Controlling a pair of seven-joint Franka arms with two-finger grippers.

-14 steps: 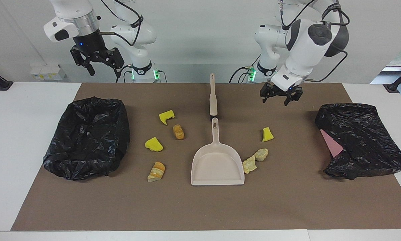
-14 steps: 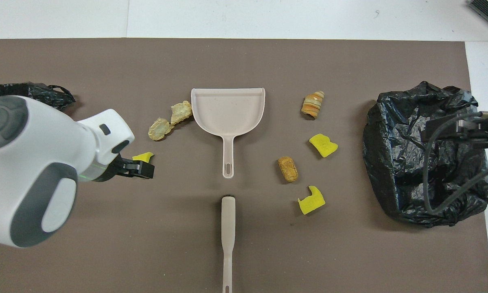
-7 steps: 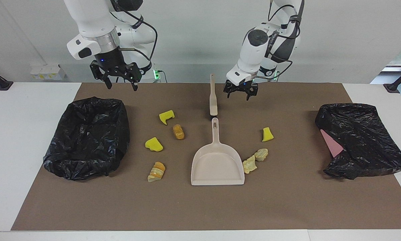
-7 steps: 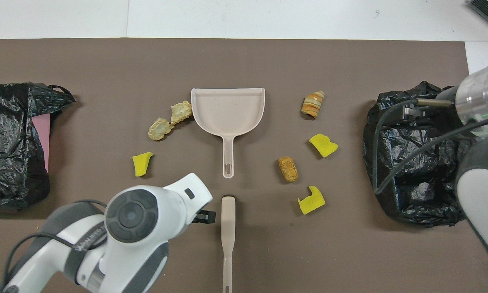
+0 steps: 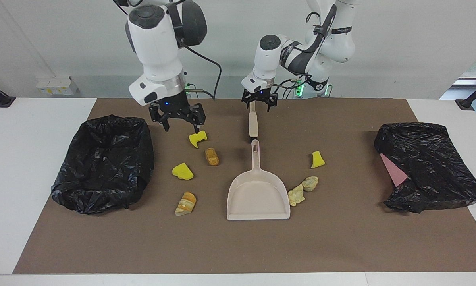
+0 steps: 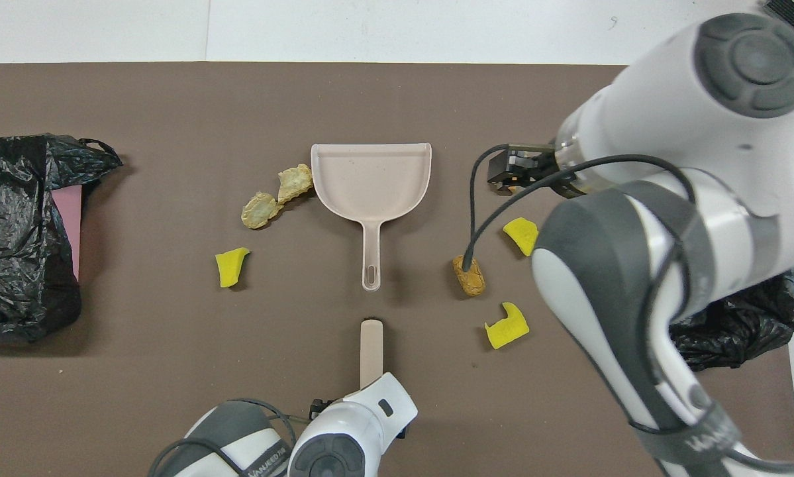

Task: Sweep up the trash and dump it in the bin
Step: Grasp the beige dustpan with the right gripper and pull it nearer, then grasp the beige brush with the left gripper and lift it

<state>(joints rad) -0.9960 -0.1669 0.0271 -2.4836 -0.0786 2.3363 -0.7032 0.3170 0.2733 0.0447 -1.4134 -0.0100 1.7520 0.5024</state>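
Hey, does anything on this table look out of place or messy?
Yes. The black bag at the left arm's end lies slumped and crumpled, with something pink poking out from under its edge, while the other black bag stands open like a bin.

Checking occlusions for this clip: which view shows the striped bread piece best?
The facing view: the striped bread piece lies in plain sight beside the dustpan. In the overhead view the right gripper and its arm cover it almost entirely.

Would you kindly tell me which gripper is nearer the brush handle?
Left. The left gripper hangs open right over the brush handle; the right gripper, open, is over the trash beside the bin.
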